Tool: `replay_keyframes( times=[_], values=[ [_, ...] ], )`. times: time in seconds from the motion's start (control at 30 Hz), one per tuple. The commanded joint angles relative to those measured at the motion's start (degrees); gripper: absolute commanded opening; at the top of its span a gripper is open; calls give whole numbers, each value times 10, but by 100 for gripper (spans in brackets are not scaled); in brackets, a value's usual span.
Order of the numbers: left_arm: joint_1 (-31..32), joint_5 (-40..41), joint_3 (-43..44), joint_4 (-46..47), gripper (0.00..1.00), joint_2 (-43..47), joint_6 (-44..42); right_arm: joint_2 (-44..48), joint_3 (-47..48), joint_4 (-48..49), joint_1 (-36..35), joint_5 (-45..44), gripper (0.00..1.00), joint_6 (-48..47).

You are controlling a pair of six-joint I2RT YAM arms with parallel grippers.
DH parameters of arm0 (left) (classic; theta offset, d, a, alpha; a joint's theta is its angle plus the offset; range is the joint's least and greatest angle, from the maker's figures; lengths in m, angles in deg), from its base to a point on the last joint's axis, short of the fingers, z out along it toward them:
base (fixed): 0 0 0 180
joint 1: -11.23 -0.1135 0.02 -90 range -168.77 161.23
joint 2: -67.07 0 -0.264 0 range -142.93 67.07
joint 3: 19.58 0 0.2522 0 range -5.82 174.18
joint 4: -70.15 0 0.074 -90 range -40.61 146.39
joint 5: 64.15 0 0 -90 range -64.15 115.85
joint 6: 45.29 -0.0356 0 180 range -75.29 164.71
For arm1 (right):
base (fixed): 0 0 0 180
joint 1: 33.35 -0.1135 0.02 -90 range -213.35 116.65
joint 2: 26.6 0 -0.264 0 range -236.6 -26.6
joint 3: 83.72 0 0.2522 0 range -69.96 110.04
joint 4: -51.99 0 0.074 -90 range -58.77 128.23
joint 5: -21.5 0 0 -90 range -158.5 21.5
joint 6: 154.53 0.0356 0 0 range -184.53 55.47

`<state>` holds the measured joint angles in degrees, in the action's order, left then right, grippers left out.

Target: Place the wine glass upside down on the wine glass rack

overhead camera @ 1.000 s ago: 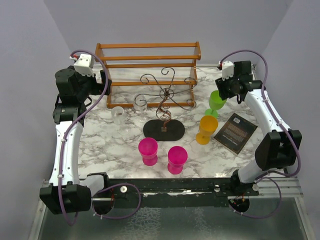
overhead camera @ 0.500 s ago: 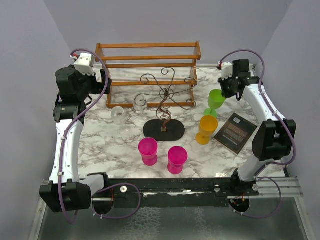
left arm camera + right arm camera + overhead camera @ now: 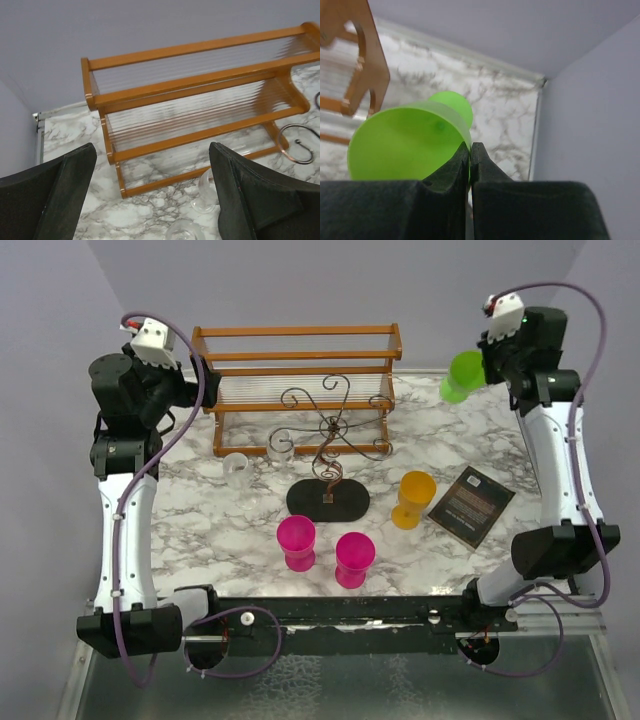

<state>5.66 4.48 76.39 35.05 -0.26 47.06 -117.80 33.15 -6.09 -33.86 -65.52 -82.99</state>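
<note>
My right gripper [image 3: 487, 364] is shut on the rim of a green wine glass [image 3: 463, 374] and holds it tilted, high above the table's back right corner. In the right wrist view the fingertips [image 3: 470, 145] pinch the glass's rim [image 3: 405, 142], with its foot pointing away. The wine glass rack [image 3: 330, 430], a dark wire stand with scroll arms on a black oval base [image 3: 328, 500], stands mid-table, left of the glass. My left gripper [image 3: 193, 392] is open and empty near the wooden shelf's left end; its jaws [image 3: 152, 147] stand wide apart.
An orange-brown slatted wooden shelf [image 3: 300, 370] stands behind the rack. Two clear glasses [image 3: 236, 468] [image 3: 281, 444] sit in front of it. An orange cup [image 3: 413, 498], two pink cups [image 3: 296, 540] [image 3: 354, 557] and a dark booklet [image 3: 471, 504] sit nearer the front.
My right arm has lifted the green glass off the table, up and toward the back right, tilting it. My left arm has risen a little.
</note>
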Motion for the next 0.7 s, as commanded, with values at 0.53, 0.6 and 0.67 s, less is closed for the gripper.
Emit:
replay_keyframes(
  times=[0.53,0.6,0.67],
  values=[
    [194,-136,226,30,96,-147,144,58,207,153,-48,282,1,214],
    [211,-141,242,42,96,-164,164,57,208,155,-61,295,1,224],
    [227,-145,252,59,96,-179,187,57,205,159,-70,309,1,234]
  ],
)
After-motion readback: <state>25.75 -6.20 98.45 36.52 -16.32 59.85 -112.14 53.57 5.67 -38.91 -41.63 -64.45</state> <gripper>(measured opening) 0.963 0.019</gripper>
